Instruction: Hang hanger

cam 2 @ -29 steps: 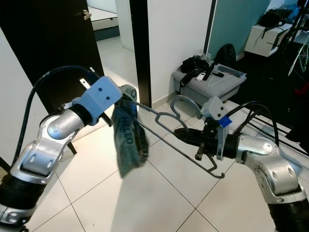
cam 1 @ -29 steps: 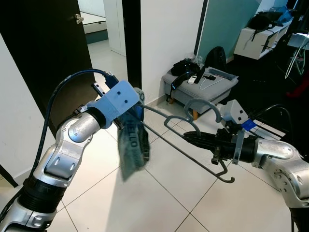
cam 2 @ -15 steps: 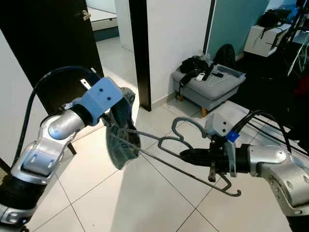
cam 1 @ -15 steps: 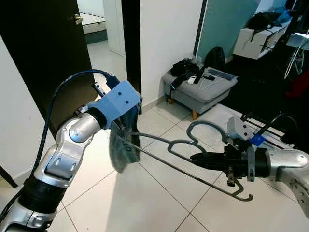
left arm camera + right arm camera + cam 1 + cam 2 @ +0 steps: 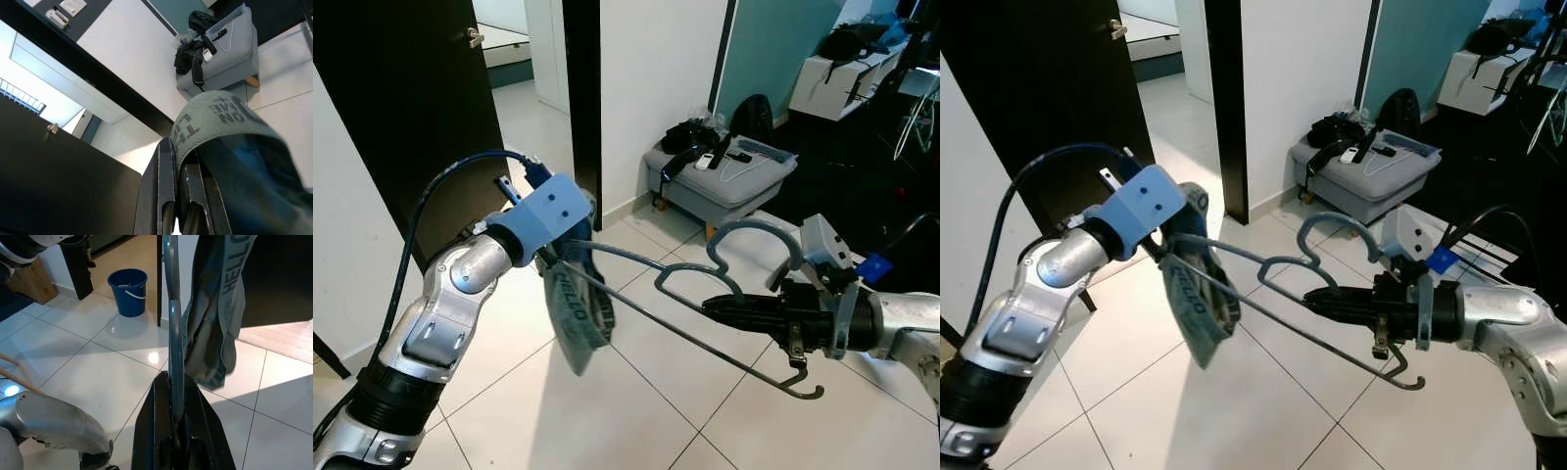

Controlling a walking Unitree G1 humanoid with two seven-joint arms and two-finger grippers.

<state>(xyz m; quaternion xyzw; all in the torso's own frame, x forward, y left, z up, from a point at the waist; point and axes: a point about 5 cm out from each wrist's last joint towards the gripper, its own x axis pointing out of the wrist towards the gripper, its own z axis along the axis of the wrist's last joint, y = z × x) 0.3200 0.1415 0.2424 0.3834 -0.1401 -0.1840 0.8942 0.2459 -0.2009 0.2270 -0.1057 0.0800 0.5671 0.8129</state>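
between the two raised arms the grey hanger (image 5: 705,294) spans the air above the tiled floor (image 5: 607,411), its long axis running from upper left down to lower right. on the left, the left gripper (image 5: 546,257) sits at the hanger's left end; i cannot tell from the head views how its fingers stand, but the left wrist view shows them pressed together on the band of the blue-grey garment (image 5: 576,318), which droops from that end with dark lettering on it. moving right, the hanger's curved hook (image 5: 754,237) rises near the middle-right, pointing up and toward the far side. right of that, the right gripper (image 5: 729,309) pinches the hanger's upper wire just below the hook, so the right arm is the nearer one to the hook. i'd judge the hook must be steered onto a rail, and none is plain to see. beyond, just right of centre, stands a grey ottoman (image 5: 744,181) with bags on it; a dark door (image 5: 411,108) stands far left. the right wrist view catches a blue bucket (image 5: 128,291) on the tiles.
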